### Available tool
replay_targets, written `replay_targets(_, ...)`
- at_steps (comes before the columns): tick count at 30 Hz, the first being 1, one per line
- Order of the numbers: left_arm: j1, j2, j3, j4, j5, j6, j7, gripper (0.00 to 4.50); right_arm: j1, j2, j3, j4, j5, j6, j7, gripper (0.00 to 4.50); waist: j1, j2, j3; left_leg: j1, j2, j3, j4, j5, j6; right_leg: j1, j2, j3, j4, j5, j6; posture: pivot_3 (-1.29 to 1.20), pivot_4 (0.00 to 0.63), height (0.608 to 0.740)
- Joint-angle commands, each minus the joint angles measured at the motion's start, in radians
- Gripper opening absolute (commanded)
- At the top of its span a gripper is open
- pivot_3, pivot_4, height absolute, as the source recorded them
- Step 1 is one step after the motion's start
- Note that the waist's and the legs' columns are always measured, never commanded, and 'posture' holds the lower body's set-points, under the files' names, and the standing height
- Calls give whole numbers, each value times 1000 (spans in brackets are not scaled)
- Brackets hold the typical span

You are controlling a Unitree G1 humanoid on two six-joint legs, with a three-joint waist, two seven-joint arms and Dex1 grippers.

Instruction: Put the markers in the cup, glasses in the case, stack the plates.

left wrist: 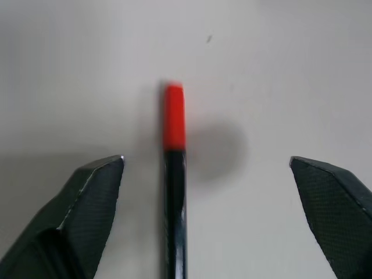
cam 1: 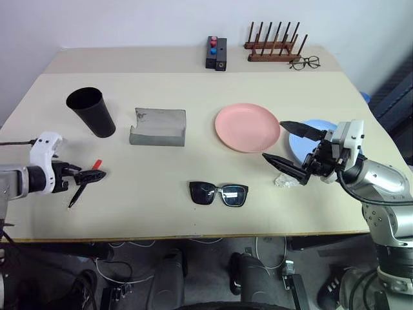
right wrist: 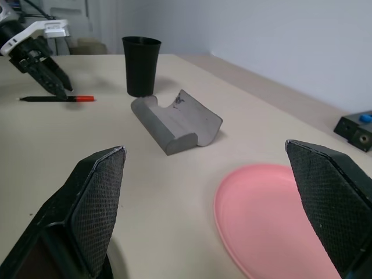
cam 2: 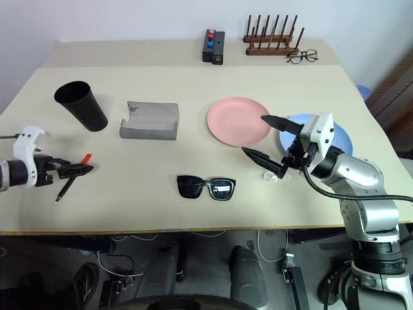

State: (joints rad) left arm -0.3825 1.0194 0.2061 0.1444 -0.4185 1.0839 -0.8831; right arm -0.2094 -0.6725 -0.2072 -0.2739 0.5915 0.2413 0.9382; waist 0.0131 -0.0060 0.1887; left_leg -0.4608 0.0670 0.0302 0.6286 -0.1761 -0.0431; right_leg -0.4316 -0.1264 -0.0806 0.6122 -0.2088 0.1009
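A dark marker (cam 1: 81, 189) with a red cap lies on the table at the front left. My left gripper (left wrist: 206, 159) is low over it and open, with the marker (left wrist: 174, 192) lying loose between the fingers. The black cup (cam 1: 91, 112) stands upright behind it. The grey case (cam 1: 158, 126) lies open beside the cup. The black sunglasses (cam 1: 218, 193) lie near the front edge. The pink plate (cam 1: 247, 127) sits mid-table. The blue plate (cam 2: 342, 139) lies to its right, partly hidden by my right gripper (cam 1: 273, 139), which hovers open and empty.
A black box with red and blue knobs (cam 1: 216, 51), a wooden rack (cam 1: 274, 48) and wire-framed spectacles (cam 1: 304, 62) stand along the back edge. A small crumpled clear wrapper (cam 1: 284, 181) lies under my right gripper.
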Motion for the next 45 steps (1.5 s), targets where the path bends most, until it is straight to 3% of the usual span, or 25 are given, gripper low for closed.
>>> replay_targets(1,-108,-8,-28,63,38,16,66,4452,-4,2,-20,-37,8,-11,-9,4500,0,0,0,0,0,0,0,0,0,0,0,0,0,0,0,0,150,740)
replay_targets(9,-285,23,-244,222,116,2,-18,4452,-2,-1,-20,-36,6,-12,-14,4500,0,-1,0,0,0,0,1,1,1,0,1,0,1,0,1,0,150,740)
replay_targets(17,-289,62,-344,222,143,18,-122,4452,14,-6,-30,-47,8,-10,-18,4500,0,-1,0,0,0,0,1,0,1,0,1,0,1,0,0,0,150,740)
replay_targets(20,-295,42,-342,255,165,-10,-106,3610,12,-7,-29,-48,8,-10,-21,4500,0,-1,0,0,0,0,1,0,1,0,1,0,1,0,0,0,150,740)
replay_targets(27,-322,-1,-359,281,176,5,-123,100,1,-7,-23,-39,5,-10,-23,4500,3,-1,0,0,0,0,1,1,1,1,1,0,1,0,0,0,150,740)
replay_targets(34,-329,27,-297,254,160,-85,-184,39,-5,-10,-24,-40,7,-7,-24,4500,3,-1,1,0,0,-1,2,1,1,1,1,0,1,0,0,0,150,740)
replay_targets(38,-351,30,-147,208,70,-186,-232,39,-7,-17,-28,-35,12,-6,-13,4500,1,-2,1,-1,0,-1,2,1,1,0,1,0,1,0,0,0,150,740)
replay_targets(45,-405,-83,84,201,-15,-464,-146,39,-28,-12,-18,-27,42,8,21,4500,1,-2,1,0,0,-1,2,1,1,1,1,0,2,0,0,0,150,740)
